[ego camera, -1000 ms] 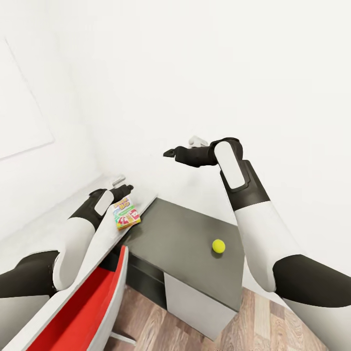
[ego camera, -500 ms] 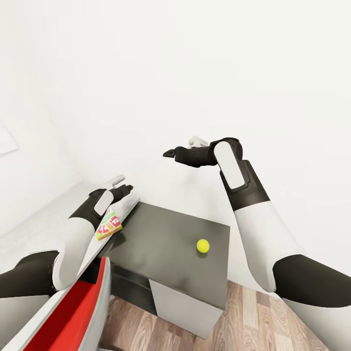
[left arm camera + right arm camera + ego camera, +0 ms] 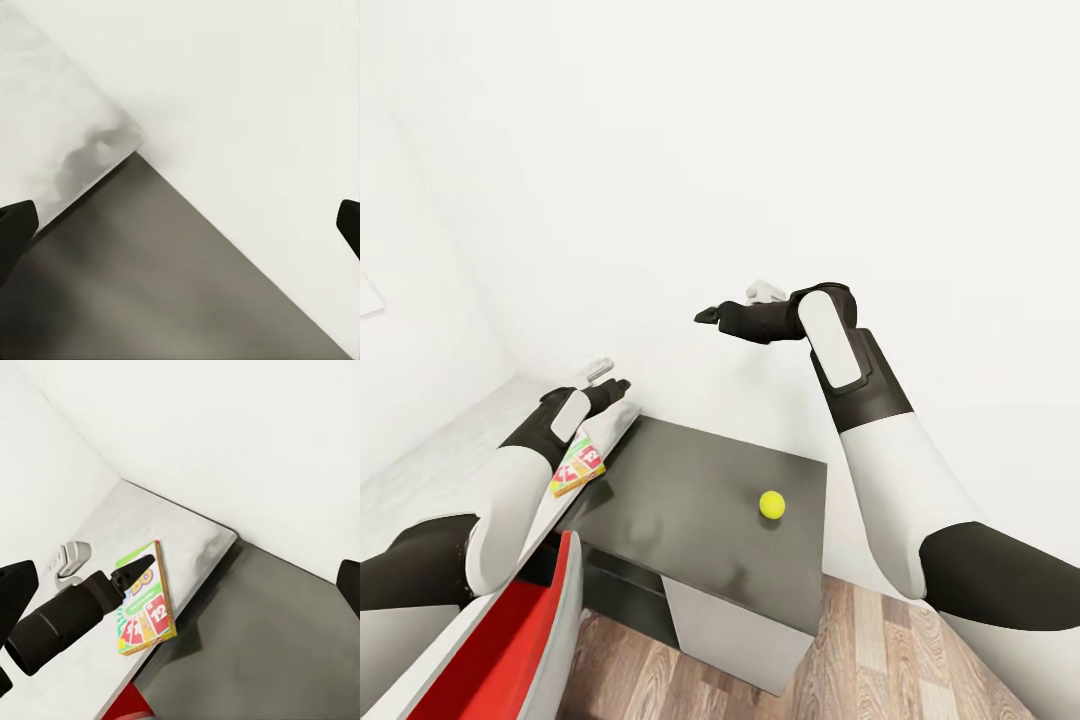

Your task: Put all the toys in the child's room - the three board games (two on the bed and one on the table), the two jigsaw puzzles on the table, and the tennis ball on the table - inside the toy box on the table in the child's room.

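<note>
Jaws wide apart on both arms, nothing held. Left pair low over the end of the desk [image 3: 440,480], black fingertips [image 3: 15,225] at opposite edges of the left wrist view. Right pair raised well above the desk, in front of the wall [image 3: 760,150], pointing toward the left arm [image 3: 520,480].

Room: plain white walls meeting in a corner, wood-plank floor [image 3: 920,650].

Desk: long white top, faintly mottled, running along the left wall. Butted against its end, a lower dark grey block [image 3: 690,490], flat matte top, lighter grey front panel.

Board game [image 3: 580,465]: flat orange-green "Skip-Bo" box with red number cards printed on it. Lying flat on the white top right at the end nearest the dark block, partly hidden behind the left wrist in the head view. Clearer in the right wrist view [image 3: 145,604], with the left arm's black fingertip over its title. Cannot tell whether touching.

Tennis ball [image 3: 771,505]: small, yellow-green, alone on the dark grey top, well apart from the box and from both jaws.

Red chair [image 3: 510,640], white shell, close against the desk front below the left arm.
</note>
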Controlling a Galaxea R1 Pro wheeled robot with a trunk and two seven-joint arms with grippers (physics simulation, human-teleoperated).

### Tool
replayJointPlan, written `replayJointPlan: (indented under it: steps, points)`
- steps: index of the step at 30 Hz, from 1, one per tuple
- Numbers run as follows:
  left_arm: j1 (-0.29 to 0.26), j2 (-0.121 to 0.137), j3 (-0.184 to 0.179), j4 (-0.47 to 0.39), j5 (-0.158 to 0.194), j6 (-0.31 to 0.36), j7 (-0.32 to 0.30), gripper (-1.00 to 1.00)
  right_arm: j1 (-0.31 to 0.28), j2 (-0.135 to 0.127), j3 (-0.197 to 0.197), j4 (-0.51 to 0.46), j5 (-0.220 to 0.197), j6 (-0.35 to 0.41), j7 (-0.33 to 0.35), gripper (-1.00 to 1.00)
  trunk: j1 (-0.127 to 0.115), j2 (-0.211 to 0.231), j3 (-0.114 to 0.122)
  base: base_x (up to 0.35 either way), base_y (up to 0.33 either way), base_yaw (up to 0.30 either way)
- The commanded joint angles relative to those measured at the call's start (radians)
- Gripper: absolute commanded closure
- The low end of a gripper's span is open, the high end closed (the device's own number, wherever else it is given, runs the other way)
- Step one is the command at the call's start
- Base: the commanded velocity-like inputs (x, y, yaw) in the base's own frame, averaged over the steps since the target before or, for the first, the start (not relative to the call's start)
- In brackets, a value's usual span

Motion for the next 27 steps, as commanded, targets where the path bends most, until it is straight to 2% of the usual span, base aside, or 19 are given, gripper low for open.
replayJointPlan:
  steps: [1, 10, 21, 23, 27]
  points:
    - [-0.001, 0.0, 0.002, -0.002, 0.011, 0.005, 0.007, -1.0, -0.001, 0.0, 0.001, 0.0, -0.01, 0.002, -0.01, -1.0, 0.001, -0.002, -0.002, 0.001, 0.0, -0.002]
    - [-0.001, 0.003, 0.004, -0.002, 0.011, 0.007, 0.014, -1.0, -0.001, 0.0, 0.001, 0.0, -0.011, 0.002, -0.01, -1.0, 0.001, -0.002, -0.002, 0.0, 0.0, 0.004]
    - [-0.001, 0.029, 0.004, 0.0, 0.007, 0.007, 0.018, -1.0, -0.001, 0.0, 0.001, 0.001, -0.011, 0.002, -0.01, -1.0, 0.001, -0.002, -0.014, 0.0, 0.0, 0.139]
    - [-0.001, 0.036, 0.004, 0.0, 0.006, 0.006, 0.021, -1.0, -0.001, 0.0, 0.001, 0.001, -0.011, 0.002, -0.01, -1.0, 0.001, -0.002, -0.017, 0.0, 0.0, 0.167]
    - [-0.001, 0.066, 0.003, 0.002, 0.006, -0.007, 0.04, -1.0, -0.001, 0.0, 0.001, -0.001, -0.011, 0.002, -0.01, -1.0, 0.001, -0.002, -0.022, 0.0, 0.0, 0.169]
